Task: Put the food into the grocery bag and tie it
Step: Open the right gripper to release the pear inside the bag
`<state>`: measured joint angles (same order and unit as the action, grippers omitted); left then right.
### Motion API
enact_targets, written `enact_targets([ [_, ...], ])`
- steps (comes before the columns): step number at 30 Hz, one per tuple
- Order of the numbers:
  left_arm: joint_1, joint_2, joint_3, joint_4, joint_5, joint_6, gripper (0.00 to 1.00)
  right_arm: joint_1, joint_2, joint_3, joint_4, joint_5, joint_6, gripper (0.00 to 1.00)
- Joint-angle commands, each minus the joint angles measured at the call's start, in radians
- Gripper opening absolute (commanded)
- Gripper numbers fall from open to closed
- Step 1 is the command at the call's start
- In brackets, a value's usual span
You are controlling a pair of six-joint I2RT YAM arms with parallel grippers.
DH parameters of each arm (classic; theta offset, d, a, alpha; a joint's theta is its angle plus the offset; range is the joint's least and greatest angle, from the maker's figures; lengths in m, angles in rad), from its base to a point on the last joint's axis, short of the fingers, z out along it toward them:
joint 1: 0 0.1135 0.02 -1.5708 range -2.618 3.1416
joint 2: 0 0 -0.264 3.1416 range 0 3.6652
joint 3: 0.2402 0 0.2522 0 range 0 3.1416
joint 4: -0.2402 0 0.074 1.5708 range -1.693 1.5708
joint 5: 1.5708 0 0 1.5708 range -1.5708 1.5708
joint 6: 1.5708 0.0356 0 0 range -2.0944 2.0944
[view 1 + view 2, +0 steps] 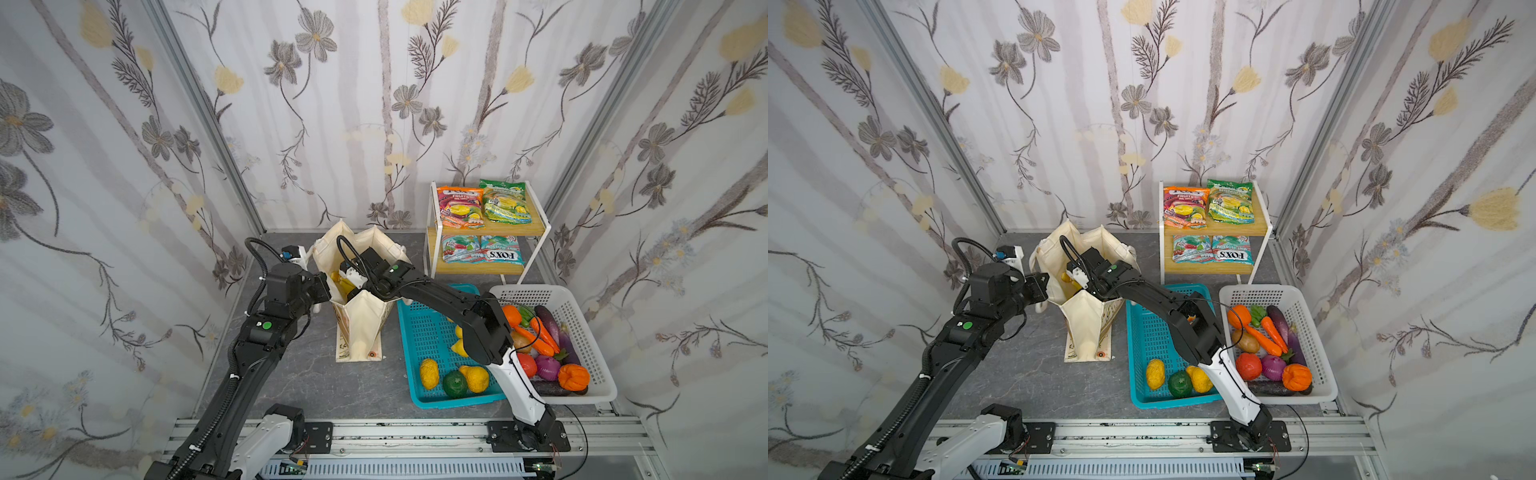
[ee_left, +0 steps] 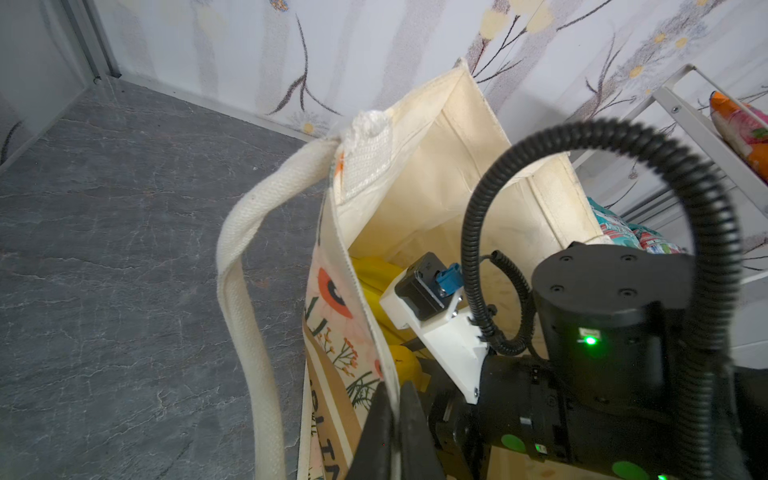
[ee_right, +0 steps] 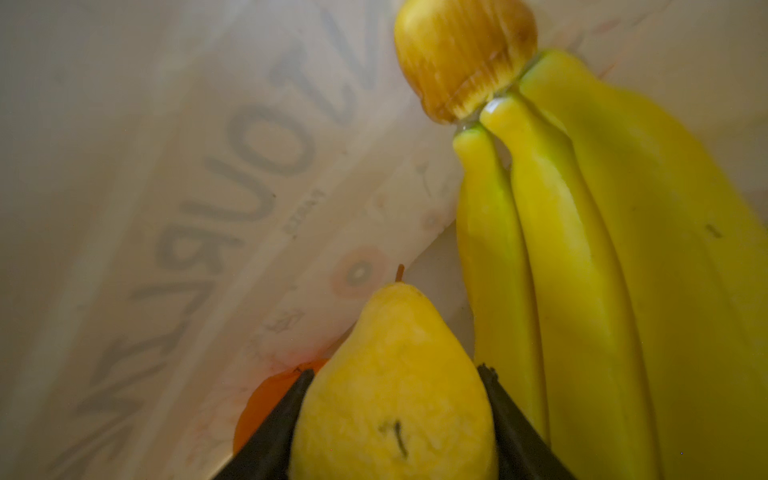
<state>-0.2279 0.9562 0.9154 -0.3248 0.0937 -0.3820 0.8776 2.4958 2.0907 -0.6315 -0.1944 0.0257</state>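
While our left gripper (image 2: 394,409) is pinched tight on the rim of the cream floral canvas tote bag (image 2: 415,174), our right gripper (image 3: 397,370) sits inside it, w/ jaws open around a small yellow pear-shaped fruit (image 3: 395,399). Just beside it: yellow banana bunch (image 3: 602,291), plus small orange tangerine (image 3: 266,399) partly behind one jaw. On the wooden shelf (image 1: 498,228), top tier: orange-red glossy candy packet (image 1: 459,205) & green glossy candy packet (image 1: 504,201).

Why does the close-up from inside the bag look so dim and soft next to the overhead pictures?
Right wrist view: shaded inside the grocery bag, light filtering through the cloth; lettering and banana bunch look soft. Left wrist view: bright, but the left gripper up close blurs. Both top views: evenly lit, sharp, walls splayed by a wide lens.
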Motion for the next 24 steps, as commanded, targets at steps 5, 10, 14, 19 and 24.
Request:
enact_targets([
  [5, -0.001, -0.01, 0.0, 0.036, 0.006, -0.006, 0.0, 0.014, 0.034, 0.008, 0.055, 0.127, 0.045, 0.64],
  [10, -0.001, -0.026, 0.0, 0.035, 0.009, -0.01, 0.04, 0.014, -0.006, 0.008, 0.046, 0.114, 0.046, 0.85],
  [14, 0.001, -0.039, 0.018, 0.037, 0.005, 0.003, 0.36, 0.014, -0.095, 0.008, 0.051, 0.097, 0.058, 0.96],
  [19, 0.005, -0.06, 0.05, 0.032, -0.016, 0.008, 0.64, 0.014, -0.205, 0.008, 0.067, 0.11, 0.075, 1.0],
  [24, 0.011, -0.089, 0.086, 0.024, -0.088, -0.063, 1.0, 0.012, -0.307, 0.006, 0.06, 0.187, 0.116, 1.0],
])
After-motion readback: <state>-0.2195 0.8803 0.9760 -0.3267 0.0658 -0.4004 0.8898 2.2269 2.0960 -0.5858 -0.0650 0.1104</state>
